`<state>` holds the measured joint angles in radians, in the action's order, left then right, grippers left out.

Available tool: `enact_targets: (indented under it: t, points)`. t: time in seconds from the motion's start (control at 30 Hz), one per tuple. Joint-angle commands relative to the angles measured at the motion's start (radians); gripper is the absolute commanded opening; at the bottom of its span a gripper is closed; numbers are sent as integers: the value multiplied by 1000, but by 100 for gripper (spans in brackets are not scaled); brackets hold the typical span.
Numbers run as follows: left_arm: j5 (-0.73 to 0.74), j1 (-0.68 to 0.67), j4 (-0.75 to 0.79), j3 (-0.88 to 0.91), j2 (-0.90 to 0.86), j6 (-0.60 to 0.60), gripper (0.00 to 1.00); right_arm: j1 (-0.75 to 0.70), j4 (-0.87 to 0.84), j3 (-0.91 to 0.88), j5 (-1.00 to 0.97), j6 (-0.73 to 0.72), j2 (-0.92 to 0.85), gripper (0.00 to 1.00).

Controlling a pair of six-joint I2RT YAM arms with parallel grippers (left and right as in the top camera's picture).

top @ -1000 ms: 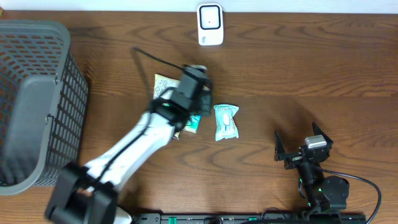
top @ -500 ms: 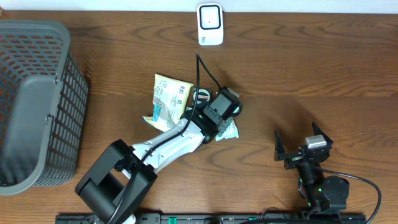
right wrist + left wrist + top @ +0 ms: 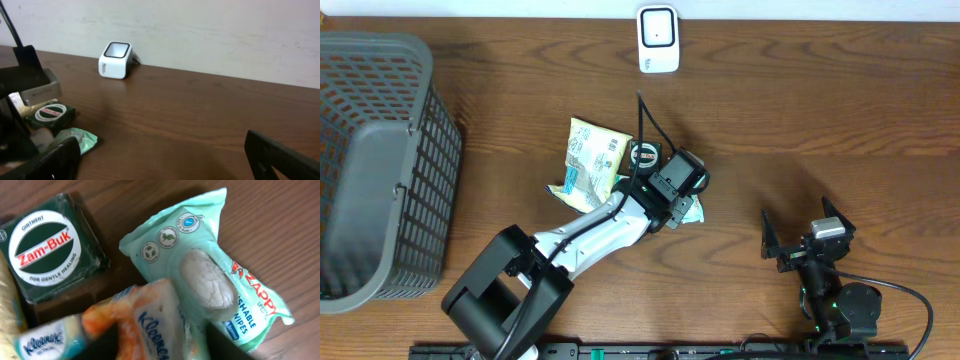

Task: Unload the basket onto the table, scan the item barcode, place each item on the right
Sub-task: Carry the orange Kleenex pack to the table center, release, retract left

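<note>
- Step in hand, as I judge it: picking one item out of the pile. Nothing is at the barcode scanner (image 3: pixel 658 40) yet.
- Kleenex tissue pack (image 3: pixel 150 325) is in the middle of the surface (image 3: pixel 820 120), lying partly over the Zappy wipes pack (image 3: pixel 200 280). It is blurred in the wrist view.
- Left fingers (image 3: pixel 225 345) sit low, one either side of the Kleenex tissue pack. Cannot tell whether they pinch it or are loose.
- Right fingers (image 3: pixel 280 155) are spread wide with nothing between them, parked near the near-right corner.
- Zam-Buk ointment box (image 3: pixel 52 255) lies just beside the wipes, and a yellow packet (image 3: pixel 590 160) is next to that. The basket (image 3: pixel 380 160) is at the left edge.
- The scanner stands at the middle of the far edge, well apart from the pile.
- No barcode shows on the Kleenex face in view.
- Next move calls for a firm pinch on the Kleenex alone, then a lift clear of the wipes. After that, carry it to the far edge and turn the barcode side toward the scanner window.
</note>
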<state>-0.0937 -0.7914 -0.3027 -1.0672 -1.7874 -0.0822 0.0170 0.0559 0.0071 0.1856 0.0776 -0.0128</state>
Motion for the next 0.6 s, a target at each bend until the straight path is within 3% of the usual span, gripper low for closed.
enact_targets:
  t: [0.0,0.03,0.3,0.57]
  points:
    - [24,-2,-3,-1,66,-87,95,-10,4,-2,0,-5,2,99]
    - [23,-2,-5,-1,84,-98,99,-10,5,-2,0,-5,2,99]
    - [23,39,-68,-1,290,-180,100,-10,5,-2,0,-5,2,99]
    - [35,203,-266,-1,488,-190,100,-10,4,-2,0,-5,2,99]
